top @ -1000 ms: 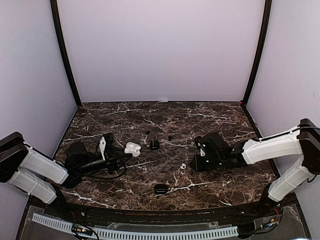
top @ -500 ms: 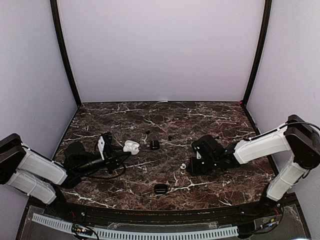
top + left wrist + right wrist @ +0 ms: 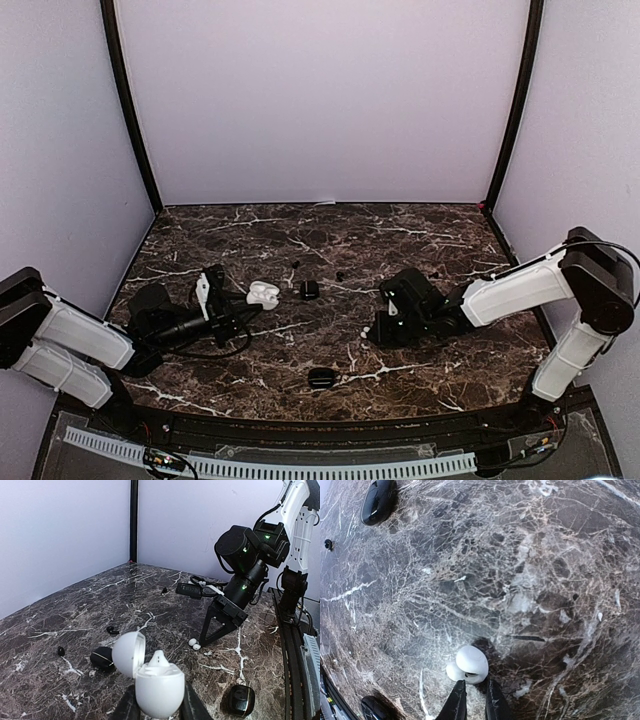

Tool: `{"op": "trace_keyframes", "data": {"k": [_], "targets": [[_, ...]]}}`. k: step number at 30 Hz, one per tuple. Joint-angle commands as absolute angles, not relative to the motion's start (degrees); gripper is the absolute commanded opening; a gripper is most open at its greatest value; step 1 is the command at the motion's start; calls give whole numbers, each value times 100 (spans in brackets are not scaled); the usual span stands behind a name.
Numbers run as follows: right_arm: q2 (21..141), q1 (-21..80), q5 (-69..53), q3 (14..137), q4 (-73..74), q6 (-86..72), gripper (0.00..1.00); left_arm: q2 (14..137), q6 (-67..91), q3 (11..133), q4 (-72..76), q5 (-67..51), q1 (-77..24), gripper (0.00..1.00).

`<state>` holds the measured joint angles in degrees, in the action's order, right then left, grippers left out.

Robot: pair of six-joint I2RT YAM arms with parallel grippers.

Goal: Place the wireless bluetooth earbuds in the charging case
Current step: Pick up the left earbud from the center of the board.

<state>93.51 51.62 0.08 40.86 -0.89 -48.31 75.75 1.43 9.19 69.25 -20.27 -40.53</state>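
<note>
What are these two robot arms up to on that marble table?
The left gripper holds an open white egg-shaped charging case with one white earbud seated in it. The right gripper, jaws nearly closed, is down at the other small glossy white earbud lying on the dark marble table. Black cases and buds lie scattered around.
</note>
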Motion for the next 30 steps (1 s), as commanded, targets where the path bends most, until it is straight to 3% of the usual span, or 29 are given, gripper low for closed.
{"op": "trace_keyframes", "data": {"k": [1, 30], "targets": [[9556, 5115, 157, 4209, -67, -4896, 15, 7403, 54, 895, 6919, -2013, -4087, 18], [9974, 5072, 152, 4712, 84, -4599, 16, 7255, 27, 905, 6776, -2048, -4104, 18]]}}
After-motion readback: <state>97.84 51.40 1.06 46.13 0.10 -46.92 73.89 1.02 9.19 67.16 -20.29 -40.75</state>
